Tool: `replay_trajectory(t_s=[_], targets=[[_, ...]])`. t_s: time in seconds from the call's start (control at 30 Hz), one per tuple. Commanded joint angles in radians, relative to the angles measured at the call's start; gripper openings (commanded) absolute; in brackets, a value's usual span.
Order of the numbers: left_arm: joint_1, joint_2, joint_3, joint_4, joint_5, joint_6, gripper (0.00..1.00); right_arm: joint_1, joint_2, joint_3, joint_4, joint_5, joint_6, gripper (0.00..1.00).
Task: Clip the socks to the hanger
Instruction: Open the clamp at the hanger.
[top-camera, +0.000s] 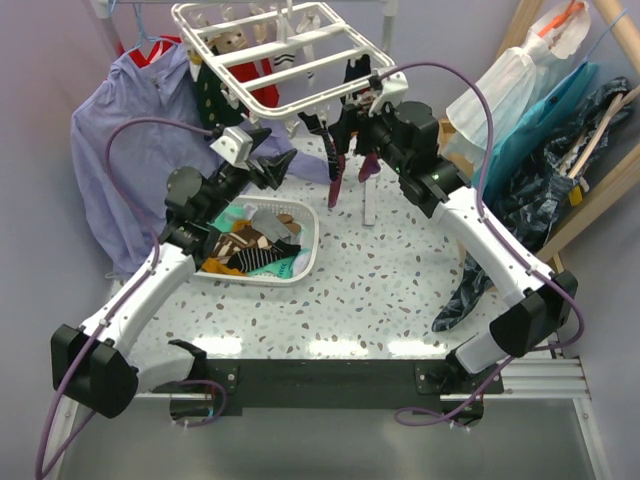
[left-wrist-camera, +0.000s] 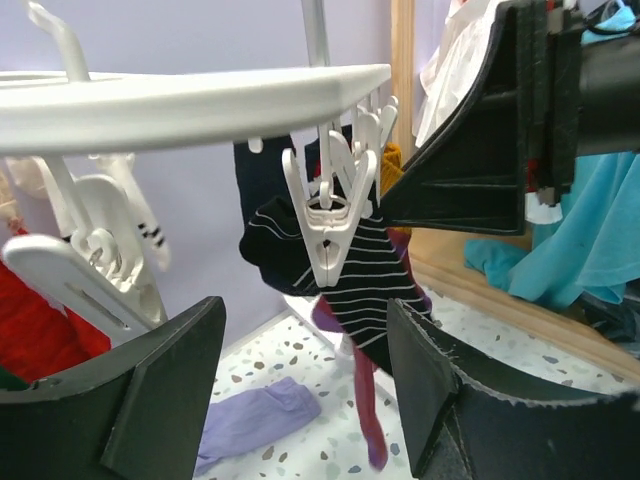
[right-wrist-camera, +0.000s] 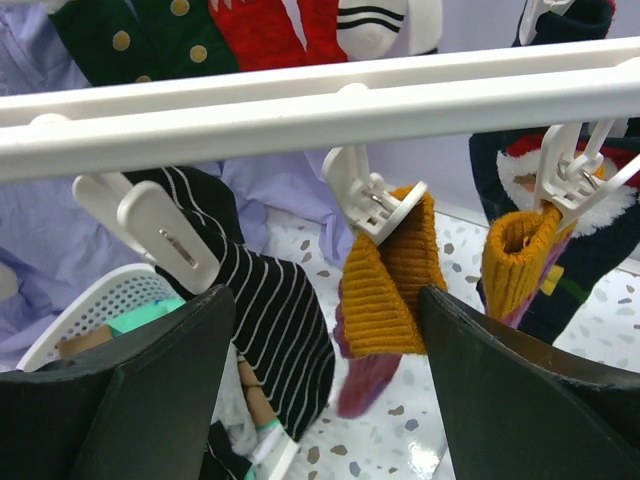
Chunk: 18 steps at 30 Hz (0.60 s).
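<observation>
Socks (top-camera: 336, 172) dangle in a dark bunch from the near edge of the hanger (top-camera: 318, 92), up at twelve o'clock over the speckled table (top-camera: 380, 300). More socks are heaped in the white laundry basket (top-camera: 310, 245), around nine o'clock from the table's middle.

Left wrist view now: a black-white striped sock (left-wrist-camera: 372, 300) is pinched in a white clip (left-wrist-camera: 328, 235) under the hanger bar, at twelve o'clock from the left gripper (left-wrist-camera: 305, 315). Its fingers are spread wide, with nothing between them.

Over to the right gripper (right-wrist-camera: 325, 300), also parted and empty. A mustard ribbed sock (right-wrist-camera: 385, 285) hangs clipped at one o'clock of the gap. It may brush the right finger, hard to say from here.

A lavender shirt (top-camera: 130, 150) is draped at ten o'clock.
</observation>
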Motion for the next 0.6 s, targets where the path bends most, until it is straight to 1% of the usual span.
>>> replay_trajectory(t_s=[0.0,0.07,0.27,0.4,0.43,0.57], targets=[[0.005,0.040,0.034,0.114,0.033,0.012,0.69,0.000,-0.082,-0.017,0.026,-0.039,-0.023,0.78],[0.005,0.060,0.048,0.146,0.055,-0.011,0.67,0.000,-0.094,-0.025,0.024,-0.049,-0.035,0.78],[-0.003,0.111,0.083,0.197,0.066,-0.044,0.61,-0.001,-0.148,-0.037,-0.019,-0.052,-0.071,0.78],[-0.020,0.134,0.109,0.217,0.074,-0.054,0.54,-0.001,-0.185,-0.040,-0.029,-0.128,-0.075,0.78],[-0.023,0.143,0.118,0.220,0.076,-0.059,0.53,0.000,-0.194,-0.038,-0.032,-0.188,-0.078,0.78],[-0.037,0.146,0.126,0.229,0.074,-0.065,0.45,0.000,-0.203,-0.037,-0.022,-0.308,-0.068,0.77]])
